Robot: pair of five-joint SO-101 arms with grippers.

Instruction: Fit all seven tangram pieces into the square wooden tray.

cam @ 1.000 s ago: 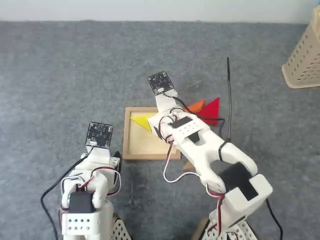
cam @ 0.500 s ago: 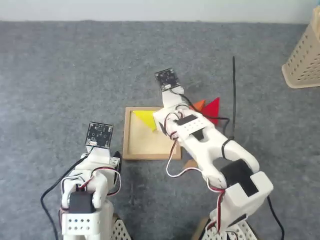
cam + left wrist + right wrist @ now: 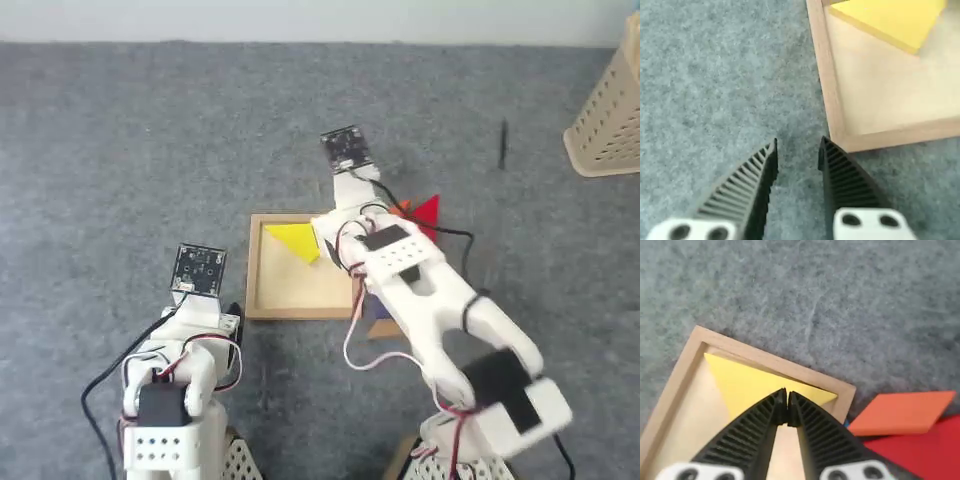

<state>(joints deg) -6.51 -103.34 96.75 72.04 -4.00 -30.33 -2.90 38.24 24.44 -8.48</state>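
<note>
Overhead, the right arm (image 3: 420, 290) lies stretched forward across the right side of the square wooden tray (image 3: 250, 270), with its wrist bent down over the tray's far part. The right gripper (image 3: 787, 399) is fully closed: its two ribbed black fingertips (image 3: 780, 397) are pressed together with nothing between them. The tips sit over the yellow triangle (image 3: 742, 382), but whether they touch it cannot be judged. This triangle lies flat inside the tray, its long edge against the far wall and one vertex reaching into the far left corner. The left arm (image 3: 175, 370) is folded back near its base, wrist pointing toward the tray's near left corner. The left gripper (image 3: 797, 150) hangs over the grey carpet (image 3: 700, 60) just beside that corner, jaws slightly parted and holding nothing. An orange piece (image 3: 900, 412) and a red piece (image 3: 935, 450) lie adjoining on the carpet, just outside the tray's far right corner.
</note>
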